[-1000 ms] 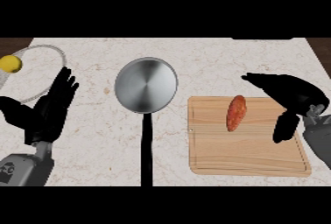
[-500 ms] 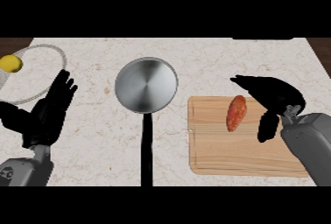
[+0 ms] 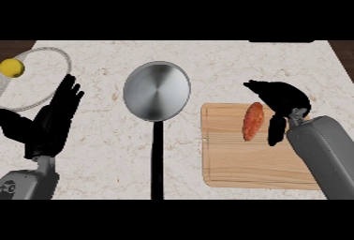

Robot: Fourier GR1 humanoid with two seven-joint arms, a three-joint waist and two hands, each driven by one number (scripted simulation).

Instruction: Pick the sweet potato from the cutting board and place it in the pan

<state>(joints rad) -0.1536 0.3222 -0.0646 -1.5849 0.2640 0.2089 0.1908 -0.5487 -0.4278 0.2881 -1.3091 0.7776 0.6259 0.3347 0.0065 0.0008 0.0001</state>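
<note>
While the potato (image 3: 253, 121) lies on the board (image 3: 239, 164), the right hand (image 3: 281, 99) is arched beside it, fingers curved but nothing gripped. Left of the board, the pan (image 3: 157, 91) is seen on the bench (image 3: 207, 61). The left hand (image 3: 52, 123) is held open.

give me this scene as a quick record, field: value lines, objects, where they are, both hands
sweet potato: lying on the cutting board, near its top edge
cutting board: wooden, right of the pan
pan: empty, handle toward the robot
right hand: open, arched beside the sweet potato, not closed on it
left hand: open, fingers up, resting at left
lemon: on a glass plate, far left corner
counter: pale marble
</note>
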